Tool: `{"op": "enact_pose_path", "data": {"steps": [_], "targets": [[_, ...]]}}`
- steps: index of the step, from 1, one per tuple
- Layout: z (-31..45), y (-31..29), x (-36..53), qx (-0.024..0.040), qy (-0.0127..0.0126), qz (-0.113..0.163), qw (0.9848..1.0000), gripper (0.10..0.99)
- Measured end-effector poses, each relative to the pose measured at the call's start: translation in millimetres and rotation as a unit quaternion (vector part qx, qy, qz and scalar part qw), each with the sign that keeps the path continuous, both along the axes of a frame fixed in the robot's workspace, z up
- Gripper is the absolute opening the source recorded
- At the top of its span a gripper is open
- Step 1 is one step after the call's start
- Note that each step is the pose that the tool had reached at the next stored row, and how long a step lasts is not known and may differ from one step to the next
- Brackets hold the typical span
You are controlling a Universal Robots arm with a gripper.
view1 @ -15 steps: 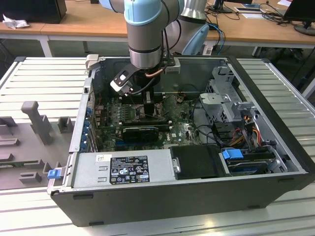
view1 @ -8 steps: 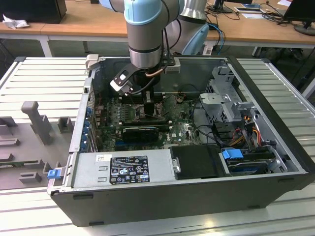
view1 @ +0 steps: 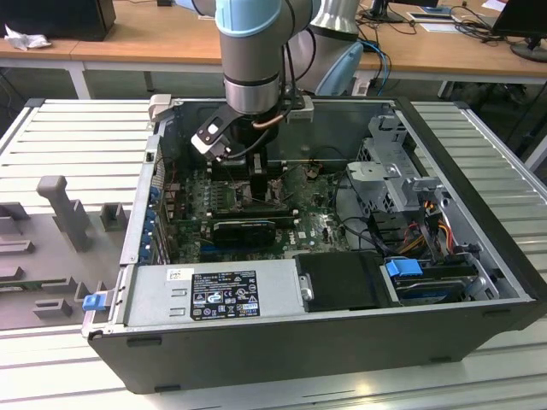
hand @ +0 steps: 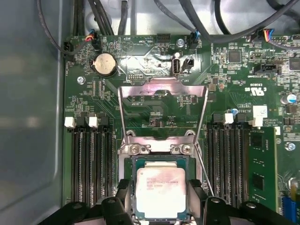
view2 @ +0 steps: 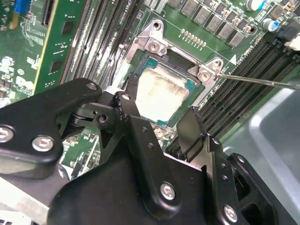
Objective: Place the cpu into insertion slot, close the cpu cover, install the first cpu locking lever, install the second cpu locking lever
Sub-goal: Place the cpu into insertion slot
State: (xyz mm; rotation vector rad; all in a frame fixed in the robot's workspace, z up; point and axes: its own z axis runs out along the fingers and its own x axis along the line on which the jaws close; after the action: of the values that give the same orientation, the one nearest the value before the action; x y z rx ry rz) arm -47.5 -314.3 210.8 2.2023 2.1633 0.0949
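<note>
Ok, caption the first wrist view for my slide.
CPU seated in the insertion slot, CPU cover raised, open fingers flanking the chip.

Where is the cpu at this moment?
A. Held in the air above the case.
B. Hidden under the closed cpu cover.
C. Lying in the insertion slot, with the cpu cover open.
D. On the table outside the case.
C: in the first wrist view the cpu lies in the insertion slot, and the cpu cover is swung open, away from it.
</note>
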Motion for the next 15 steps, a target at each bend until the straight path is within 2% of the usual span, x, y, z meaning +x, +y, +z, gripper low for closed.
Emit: {"op": "enact_pose_path", "data": {"steps": [1,2,3,4,5,6,8,15], "targets": [[3.4,0.0,0.0,-0.0009,0.0,0.0,1.0,0.604],[10.7,0.0,0.0,-0.0032,0.0,0.0,1.0,0.604],[15.3,0.0,0.0,-0.0102,-0.0001,0.0,0.9999,0.588],[16.8,-0.1,0.0,-0.0139,0.0,0.0,0.9999,0.337],[17.3,-0.1,0.0,-0.0149,0.0,0.0,0.9999,0.337],[18.7,-0.1,-0.1,-0.017,0.0,0.0,0.9999,0.22],[19.9,-0.1,0.0,-0.019,0.0,0.0,0.9998,0.106],[21.8,-0.1,0.0,-0.0206,0.0,0.0,0.9998,0.106]]}}
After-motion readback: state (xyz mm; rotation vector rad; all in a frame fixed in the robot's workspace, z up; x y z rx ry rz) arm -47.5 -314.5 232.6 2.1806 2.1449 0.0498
